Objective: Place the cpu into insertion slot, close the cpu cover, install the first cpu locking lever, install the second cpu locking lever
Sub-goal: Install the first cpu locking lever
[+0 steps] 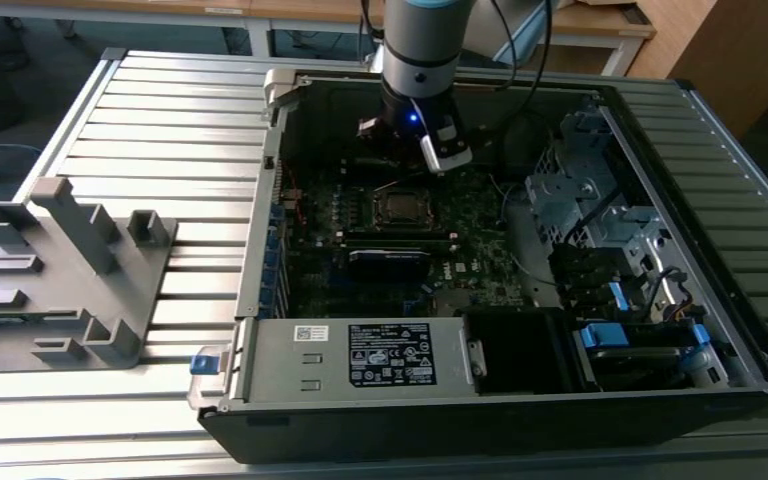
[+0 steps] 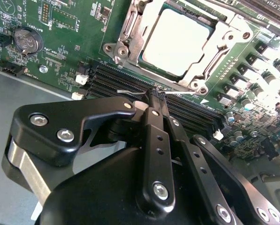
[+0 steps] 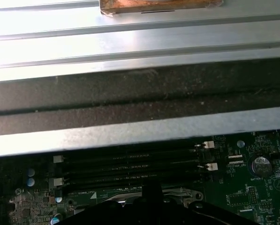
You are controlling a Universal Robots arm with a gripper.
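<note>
Gripper [image 2: 155,96] fingers pressed together; cpu [image 2: 175,42] flat pale-silver square framed by metal cpu cover [image 2: 201,65].

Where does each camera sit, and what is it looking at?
Exterior view: off the arm, above the open computer case, looking down at the arm and end effector.
Second wrist view: on the wrist, looking past the end effector at the cpu.
First wrist view: on the wrist, facing the case wall over the end effector.
Both wrist views share the memory slots.
</note>
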